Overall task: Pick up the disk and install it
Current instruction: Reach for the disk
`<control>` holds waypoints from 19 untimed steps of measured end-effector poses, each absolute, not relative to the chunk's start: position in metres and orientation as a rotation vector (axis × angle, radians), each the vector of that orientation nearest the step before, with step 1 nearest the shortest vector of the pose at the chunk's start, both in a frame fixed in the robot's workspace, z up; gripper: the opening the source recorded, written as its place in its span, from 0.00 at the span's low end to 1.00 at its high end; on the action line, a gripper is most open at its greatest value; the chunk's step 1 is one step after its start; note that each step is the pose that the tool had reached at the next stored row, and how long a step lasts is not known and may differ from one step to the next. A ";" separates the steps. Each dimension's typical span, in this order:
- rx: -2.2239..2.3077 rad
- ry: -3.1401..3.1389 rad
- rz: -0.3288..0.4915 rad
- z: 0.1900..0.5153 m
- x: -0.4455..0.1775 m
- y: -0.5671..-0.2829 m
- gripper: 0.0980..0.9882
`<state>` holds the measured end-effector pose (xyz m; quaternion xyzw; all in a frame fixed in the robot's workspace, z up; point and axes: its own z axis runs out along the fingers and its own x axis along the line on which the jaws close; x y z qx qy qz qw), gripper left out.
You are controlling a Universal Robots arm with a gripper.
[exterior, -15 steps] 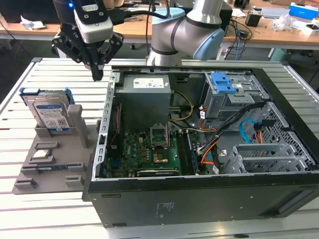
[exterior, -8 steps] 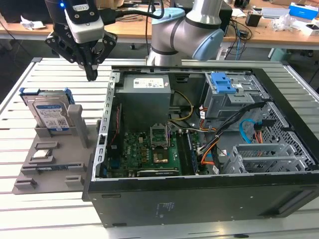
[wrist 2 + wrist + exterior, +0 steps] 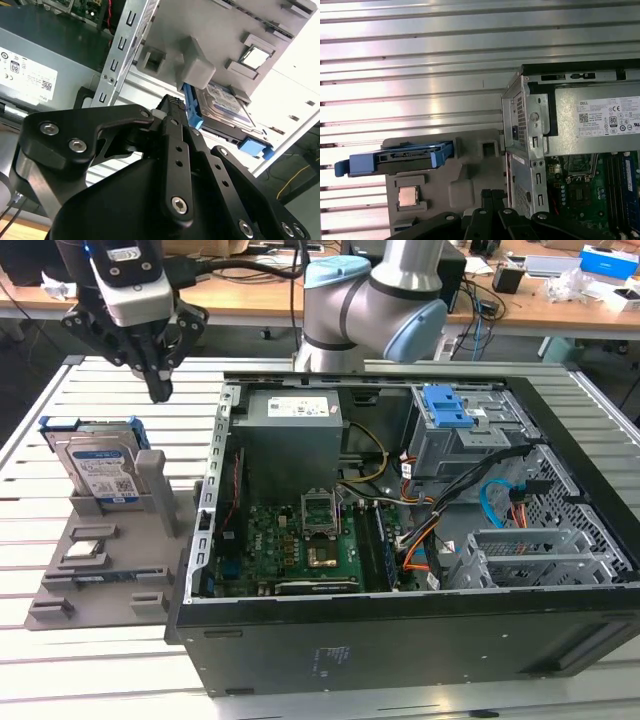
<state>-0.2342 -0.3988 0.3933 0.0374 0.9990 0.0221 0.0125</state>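
disk (image 3: 100, 465): silver metal, glossy label (image 3: 108, 480), blue plastic bracket (image 3: 90, 426)
end effector (image 3: 160, 390): matt black
desk (image 3: 100, 680): ribbed bare metal
holder (image 3: 110, 570): matt grey plastic

cluttered wooden desks (image 3: 560, 310) behind slatted metal table (image 3: 600, 400).

The arm (image 3: 372, 302) reaches toward the exterior view's left. Its wrist (image 3: 127, 288) aims the black claw (image 3: 159, 388) straight down, tips pressed together, gripping nothing, hanging in mid-air.

certification marks, seemingly, on power supply label (image 3: 607, 120), barcode label (image 3: 112, 483) on disk (image 3: 85, 453)
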 end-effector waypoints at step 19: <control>0.117 3.114 0.069 0.393 -0.273 -0.399 0.01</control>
